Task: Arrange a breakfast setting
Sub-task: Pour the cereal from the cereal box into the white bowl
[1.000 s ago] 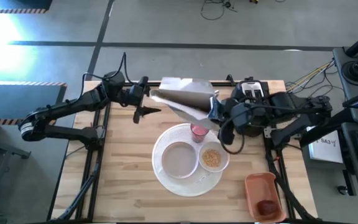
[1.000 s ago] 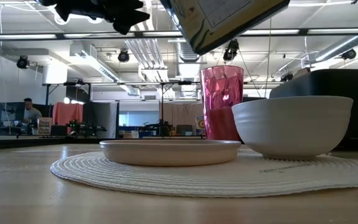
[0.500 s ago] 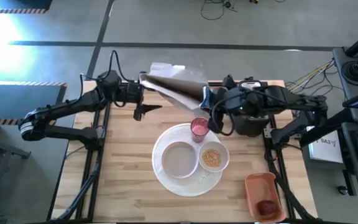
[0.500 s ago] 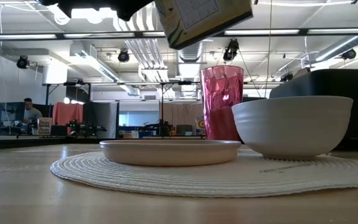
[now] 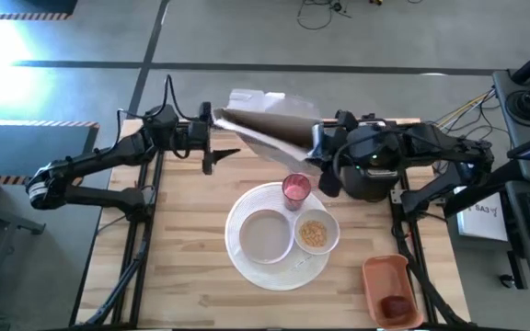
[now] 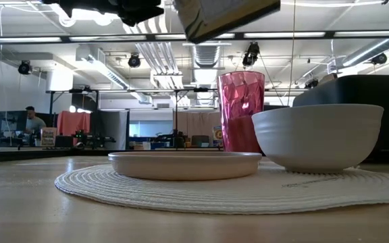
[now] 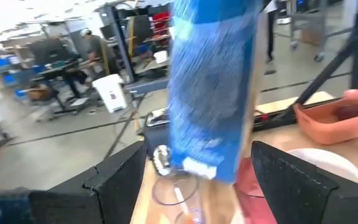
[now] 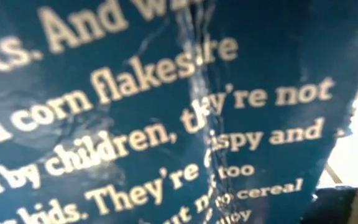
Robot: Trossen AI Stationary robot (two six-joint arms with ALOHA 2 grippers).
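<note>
**Op:** Since a second ago I've swung the cereal box (image 5: 270,129) up and back from the bowl (image 5: 315,233), and the left gripper (image 5: 217,153) has opened a little wider. From above, that gripper's jaws stand apart just beside the box's open end; the right gripper (image 5: 318,150) is clamped on the box's other end, with the pink cup (image 5: 295,190) just below it.

**Obs:** And the setting?

**Op:** Plate (image 5: 265,235), bowl with cereal (image 5: 314,233) in it and cup sit together on the round mat (image 5: 247,268), near the right jaws. Well off from both grippers, the orange tray (image 5: 383,276) holds a dark red fruit (image 5: 396,305).

**Obs:** Low view?

**Op:** Box high overhead, the plate bare, cup and bowl touching or nearly so.

**Obs:** Wrists?

**Op:** The left wrist sees the blue box upright between its open jaws, not gripped. The right wrist sees only box print.

**Obs:** Progress?

**Op:** I'd say cereal's poured. Left: park the box, bring the fruit over. Toast I can't see; the toaster (image 5: 372,138) sits under my right arm.
</note>
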